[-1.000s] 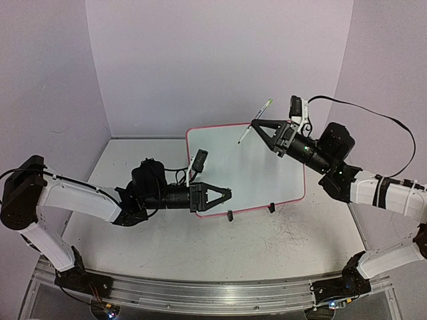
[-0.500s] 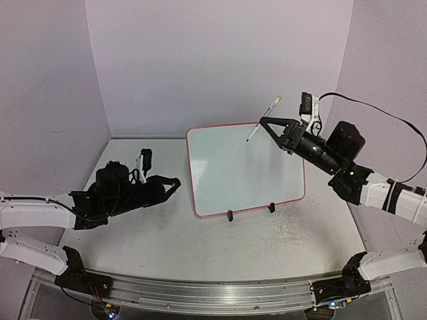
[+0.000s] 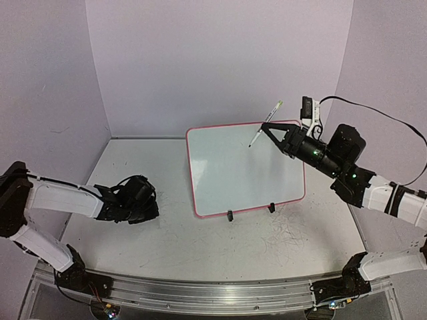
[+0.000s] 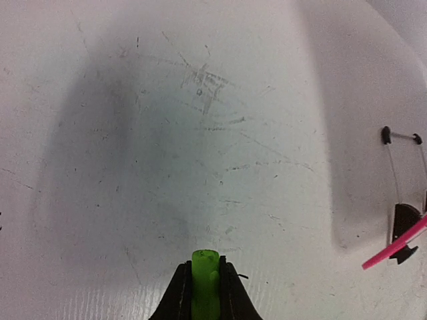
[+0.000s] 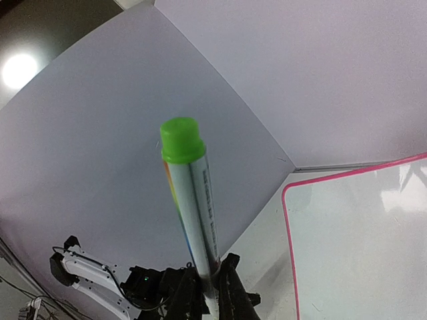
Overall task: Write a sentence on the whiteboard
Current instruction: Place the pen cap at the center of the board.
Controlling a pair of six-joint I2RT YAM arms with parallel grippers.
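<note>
The whole table (image 3: 213, 247) is overlooked from above and behind the arm bases, facing the back wall. From the left wrist, its scratched surface is viewed closely, looking down. From the right wrist, the view is directed along the marker (image 5: 192, 207) toward the walls. The whiteboard (image 3: 243, 167) is shared by all three views, with only a corner of it caught from either wrist.

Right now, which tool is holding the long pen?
The right tool, up by the whiteboard, grips the long marker. The left tool pinches only a short green cap.
</note>
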